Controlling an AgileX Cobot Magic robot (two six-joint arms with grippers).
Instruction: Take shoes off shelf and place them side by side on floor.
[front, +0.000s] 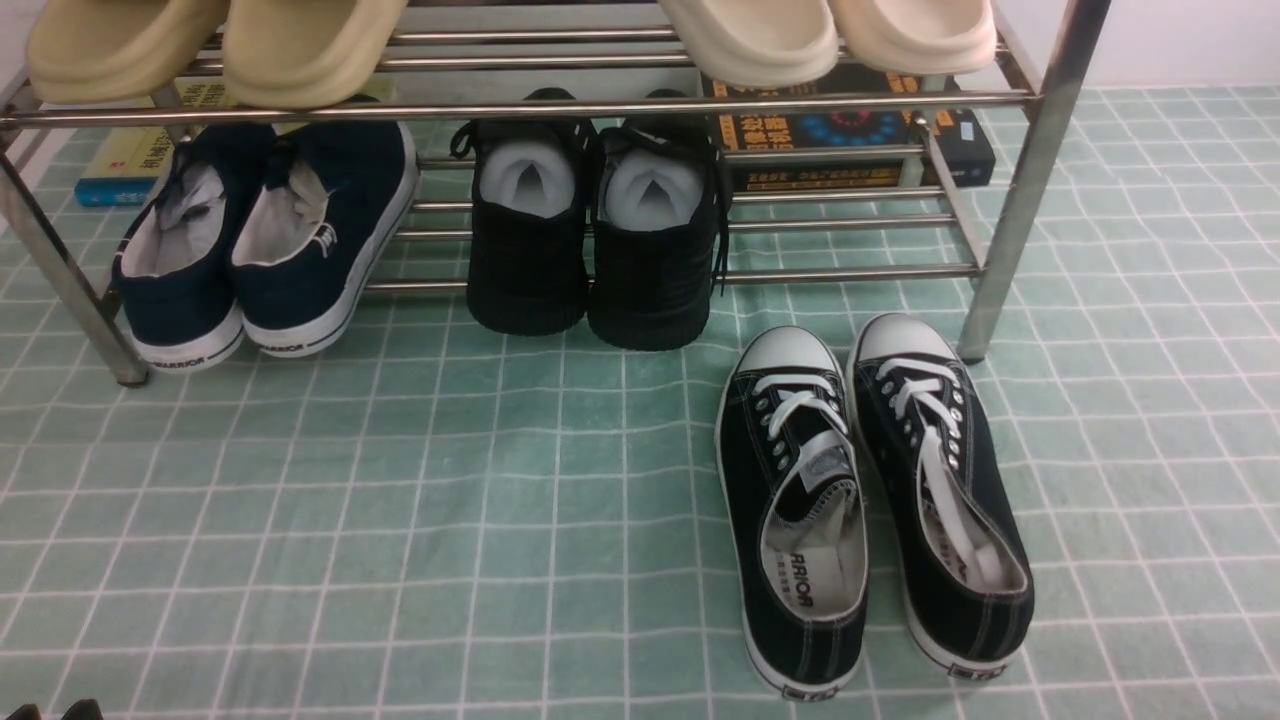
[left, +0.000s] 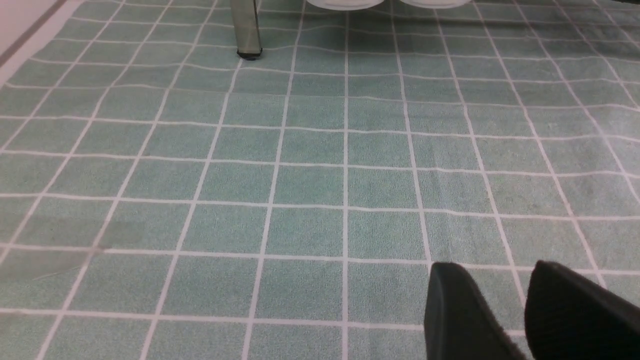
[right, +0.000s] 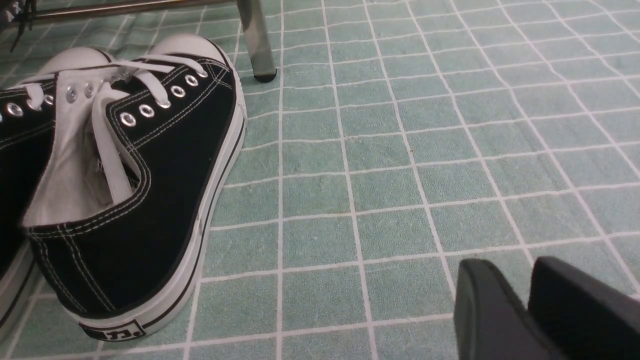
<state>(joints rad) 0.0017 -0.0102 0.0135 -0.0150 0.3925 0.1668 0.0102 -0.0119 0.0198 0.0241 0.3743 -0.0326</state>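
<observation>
Shoes, the black canvas pair with white laces and toe caps, are seen set down on the floor, side by side and close at the toes, a little apart at the heels, toes pointed at the shelf just ahead of them, beside its right front leg.

Neither arm is caught in the front view, save for dark tips at the bottom left corner. The left gripper is shown low over bare floor, its two dark fingers a narrow gap apart with nothing between them. The right gripper is held low too, just to the right of the right-hand sneaker, clear of it; its fingers are seen slightly parted, nothing gripped.

Now the count. Two canvas sneakers on the floor. Two navy slip-ons are rested on the lower tier at the left, heels hanging over the front bar. Two all-black shoes with white stuffing are parked at the middle of that tier, heels outward. Four cream-coloured slippers are lined up on the upper tier, two at each end. Books are glimpsed behind the rack: a yellow and blue book at the left, a dark book at the right.

Between the grippers and the sneakers, only open green grid is seen; the chrome leg is stood near the right shoe's toe.
</observation>
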